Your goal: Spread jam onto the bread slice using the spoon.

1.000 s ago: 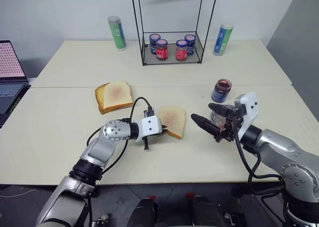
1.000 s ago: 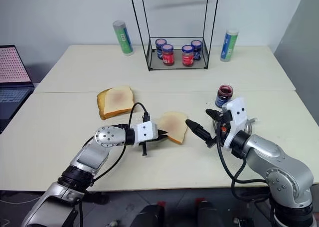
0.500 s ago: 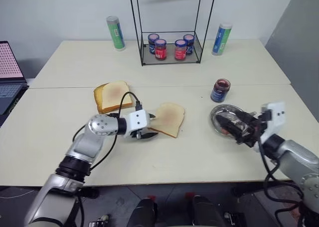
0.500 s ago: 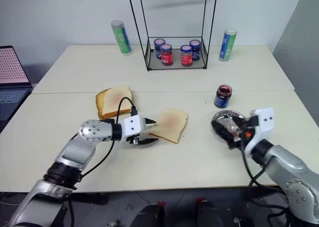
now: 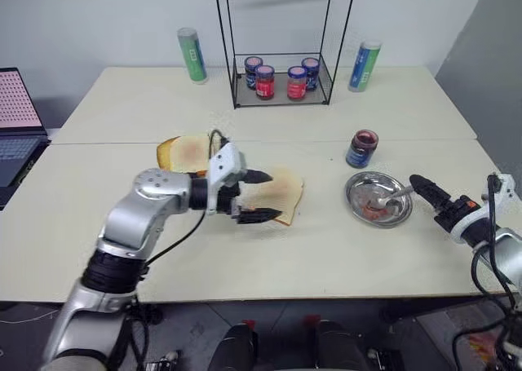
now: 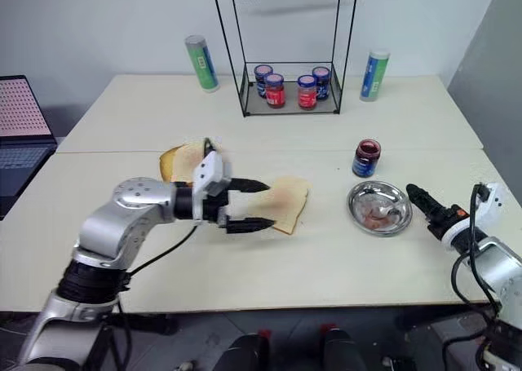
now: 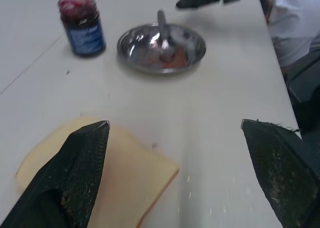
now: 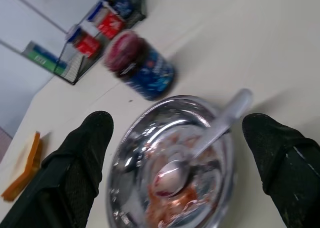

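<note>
Black left gripper (image 5: 259,197) partly hides bread slice (image 5: 282,193).

Jam, bread slice and spoon on the pale table

The bread slice (image 5: 280,191) lies flat, its top faintly pinkish. The spoon (image 8: 202,146) rests bowl-down in a red-smeared steel dish (image 8: 131,181), handle over the rim. The jam (image 5: 364,137) fills an open blue-labelled jar just behind that dish.
</note>
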`<state>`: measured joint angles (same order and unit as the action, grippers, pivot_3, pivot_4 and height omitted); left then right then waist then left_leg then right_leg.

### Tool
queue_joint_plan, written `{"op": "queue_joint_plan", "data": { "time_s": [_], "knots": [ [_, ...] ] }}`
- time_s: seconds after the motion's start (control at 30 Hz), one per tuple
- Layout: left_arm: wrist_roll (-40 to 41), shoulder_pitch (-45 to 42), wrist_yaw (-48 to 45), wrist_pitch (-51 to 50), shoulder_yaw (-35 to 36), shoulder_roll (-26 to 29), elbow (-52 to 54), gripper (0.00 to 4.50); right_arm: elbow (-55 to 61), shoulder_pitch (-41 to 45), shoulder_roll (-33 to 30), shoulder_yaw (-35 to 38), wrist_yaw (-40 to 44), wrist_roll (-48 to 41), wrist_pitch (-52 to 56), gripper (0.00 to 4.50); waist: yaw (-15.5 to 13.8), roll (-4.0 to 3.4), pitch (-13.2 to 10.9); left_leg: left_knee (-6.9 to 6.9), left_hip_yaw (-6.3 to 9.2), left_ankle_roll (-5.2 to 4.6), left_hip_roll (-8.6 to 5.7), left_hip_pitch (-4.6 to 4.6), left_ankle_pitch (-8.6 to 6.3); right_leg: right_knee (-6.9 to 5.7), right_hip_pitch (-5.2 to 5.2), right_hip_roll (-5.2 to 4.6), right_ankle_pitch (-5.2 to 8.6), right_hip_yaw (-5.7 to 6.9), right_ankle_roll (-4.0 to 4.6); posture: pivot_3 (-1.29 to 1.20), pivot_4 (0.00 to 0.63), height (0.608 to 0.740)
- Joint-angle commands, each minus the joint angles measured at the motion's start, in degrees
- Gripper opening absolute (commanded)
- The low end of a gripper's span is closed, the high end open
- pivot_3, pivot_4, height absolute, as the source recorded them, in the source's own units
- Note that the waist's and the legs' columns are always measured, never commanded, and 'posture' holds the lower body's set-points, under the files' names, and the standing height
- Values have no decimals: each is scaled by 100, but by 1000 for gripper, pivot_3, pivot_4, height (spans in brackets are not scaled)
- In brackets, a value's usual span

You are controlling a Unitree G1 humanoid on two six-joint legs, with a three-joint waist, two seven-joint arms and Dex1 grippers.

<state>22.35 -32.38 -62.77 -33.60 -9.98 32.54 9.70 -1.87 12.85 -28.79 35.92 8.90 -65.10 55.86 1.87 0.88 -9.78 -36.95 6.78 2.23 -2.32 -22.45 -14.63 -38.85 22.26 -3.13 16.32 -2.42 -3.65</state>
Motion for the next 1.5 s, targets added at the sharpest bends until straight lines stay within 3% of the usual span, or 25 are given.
{"op": "queue_joint_plan", "data": {
  "time_s": [0.03, 0.5, 0.87, 1.17, 1.37, 1.5],
  "knots": [
    [24, -172, 239, -127, -128, -191, 287, 4385, -1145, 623, -149, 141, 357, -92, 16, 4500, 10, -3, -2, 0, -7, 0, -1, 1, 0, -1, 2, 2, 0, -5, 0, 0, 150, 740],
    [-37, -265, 420, -122, -234, -240, 391, 4385, -3025, 1568, -321, -538, 1776, 1189, -560, 4500, 148, 0, 1, 1, -38, 0, 0, 23, 0, -1, -6, 8, 1, -25, 2, 0, 150, 740],
    [11, -373, 525, -162, -235, -318, 371, 4500, -3617, 1995, -349, -533, 2284, 1585, -638, 2259, 159, 0, 0, 6, -42, 0, 1, 33, -1, -1, -9, 9, 1, -32, 2, 0, 150, 740],
    [29, -394, 545, -181, -195, -324, 332, 4500, -3594, 1982, -365, -465, 2424, 1689, -572, 81, 136, 4, 2, 3, -38, 0, 1, 30, -1, 2, -13, 6, 1, -29, 2, 0, 150, 740],
    [63, -377, 530, -188, -138, -279, 308, 4500, -3268, 1864, -402, -412, 2462, 1643, -432, 37, 125, 5, 1, 4, -36, 0, 1, 31, -1, 2, -16, 4, 1, -29, 2, 0, 150, 740],
    [119, -300, 593, -266, -26, -229, 308, 4500, -1685, 1504, -331, -578, 2224, 1463, -137, 37, 114, 0, -1, 6, -35, 0, 3, 29, -1, 3, -13, 2, 1, -29, 1, 0, 150, 740]
  ]
}}
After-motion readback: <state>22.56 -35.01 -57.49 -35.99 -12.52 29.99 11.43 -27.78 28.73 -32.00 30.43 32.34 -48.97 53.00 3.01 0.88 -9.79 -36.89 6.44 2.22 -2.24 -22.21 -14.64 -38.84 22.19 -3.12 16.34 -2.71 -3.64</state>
